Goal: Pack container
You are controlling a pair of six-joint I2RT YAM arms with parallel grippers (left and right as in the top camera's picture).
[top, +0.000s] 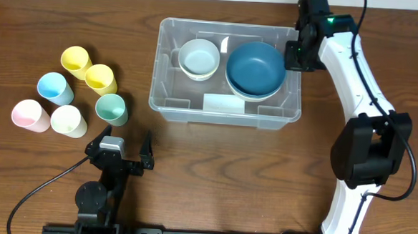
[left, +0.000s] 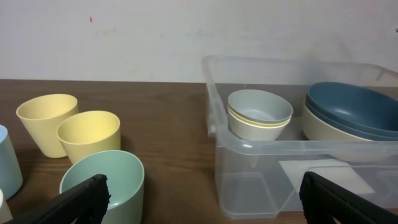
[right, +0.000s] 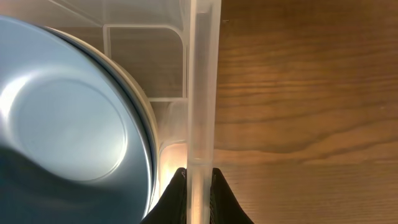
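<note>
Overhead view. The right arm [top: 354, 74] rises from its base at the near right edge and bends inward, bringing the right gripper [top: 297, 56] to the right wall of the container [top: 165, 72], near its far corner. Its jaws are hidden under the wrist here. The left gripper [top: 125, 143] sits low at the near left of the table [top: 213, 182], jaws spread wide with nothing in them. The container stands at the table's middle, toward the far side. It holds a pale bowl [top: 199, 58] on the left, a blue bowl [top: 255, 68] on the right and a white label [top: 222, 103] at its base. Outside, to its left, stand a yellow cup [top: 75, 58], a second yellow cup [top: 101, 78], a light blue cup [top: 55, 87], a green cup [top: 112, 109], a pink cup [top: 30, 115] and a cream cup [top: 69, 120].

Left wrist view. The left gripper's fingers [left: 81, 200] show only as dark tips in the two lower corners, wide apart. The green cup is cut off by the lower edge and the light blue cup by the left edge. The container is cut off at the right. The pale bowl is nested in another, and the blue bowl rests on a cream one.

Right wrist view. The right gripper [right: 199, 180] is closed on the container's rim [right: 200, 93], one dark fingertip against each side of it. The blue bowl fills the left, cut off by the frame. Bare table lies on the right.
</note>
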